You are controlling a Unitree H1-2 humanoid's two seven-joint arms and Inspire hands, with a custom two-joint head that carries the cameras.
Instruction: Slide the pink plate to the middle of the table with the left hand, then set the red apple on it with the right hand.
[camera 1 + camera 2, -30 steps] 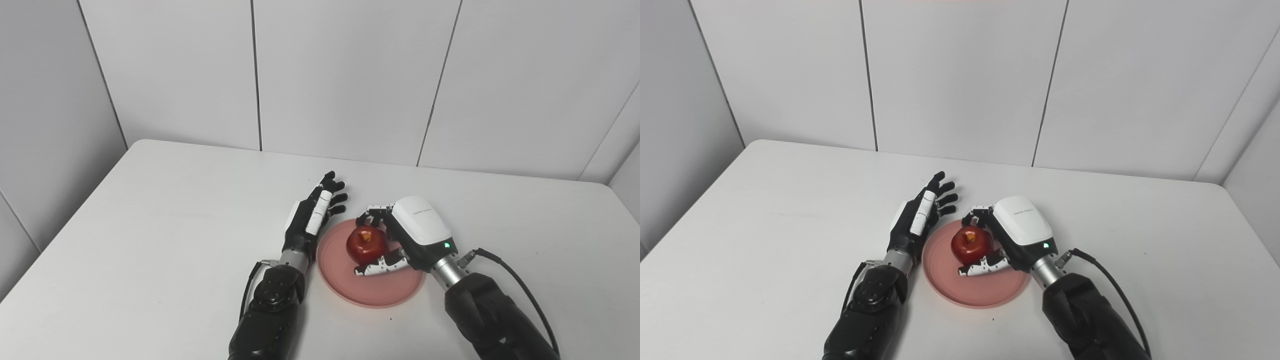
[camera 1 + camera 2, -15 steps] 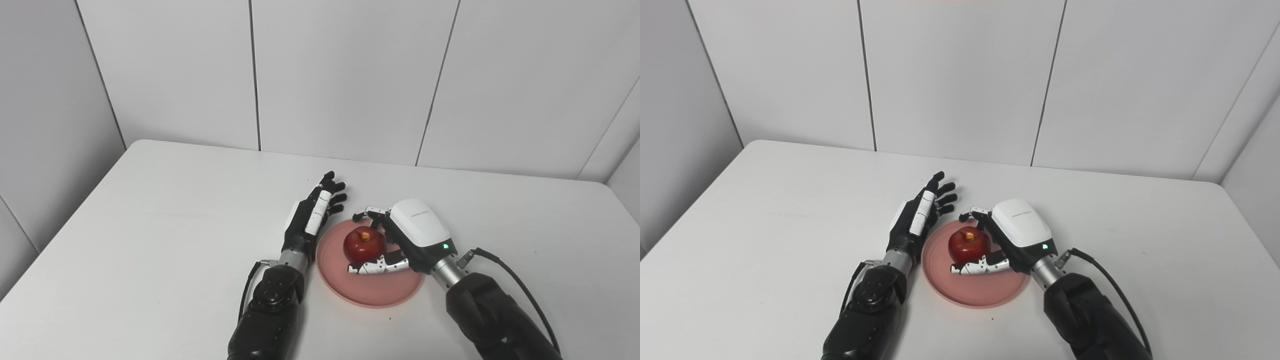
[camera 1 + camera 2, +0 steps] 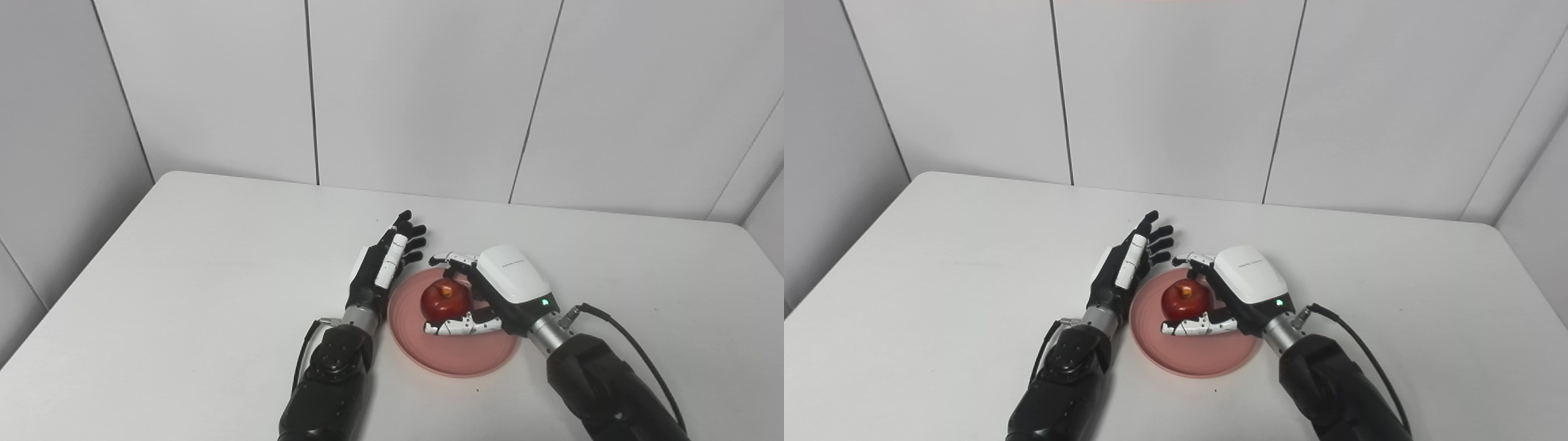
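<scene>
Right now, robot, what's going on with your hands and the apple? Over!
Left hand open, resting beside pink plate. Right hand fingers spread around red apple, grip loosening. Apple on the plate. Nothing in the way.

Item, as I see it from the controls: my left hand (image 3: 383, 269) flat on its edge, fingers straight and spread, empty; my right hand (image 3: 490, 297) palm leftward, fingers and thumb loosened apart, both forearms entering from below.
</scene>
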